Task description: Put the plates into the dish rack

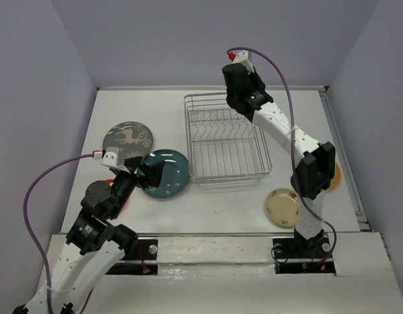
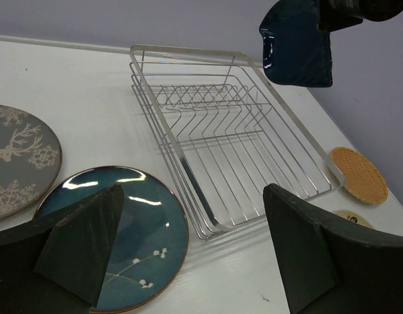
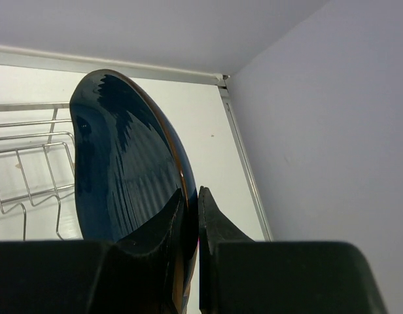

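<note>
My right gripper (image 1: 242,97) is shut on the rim of the dark-blue leaf-shaped plate (image 3: 123,163) and holds it on edge in the air above the far right corner of the dish rack (image 1: 227,178). The plate also shows in the left wrist view (image 2: 296,42). My left gripper (image 2: 195,261) is open and empty, high above the table by the teal plate (image 1: 167,173), left of the rack's near corner. The grey plate with the white animal motif (image 1: 127,139) lies left of the rack. The small orange plate (image 1: 110,182) is mostly hidden under my left arm.
The cream plate (image 1: 282,207) lies at the front right, near the right arm's base. The tan wood-look plate (image 1: 334,175) lies right of the rack, partly behind the right arm. The rack's upright prongs (image 2: 208,121) stand in its far half. Walls enclose the table.
</note>
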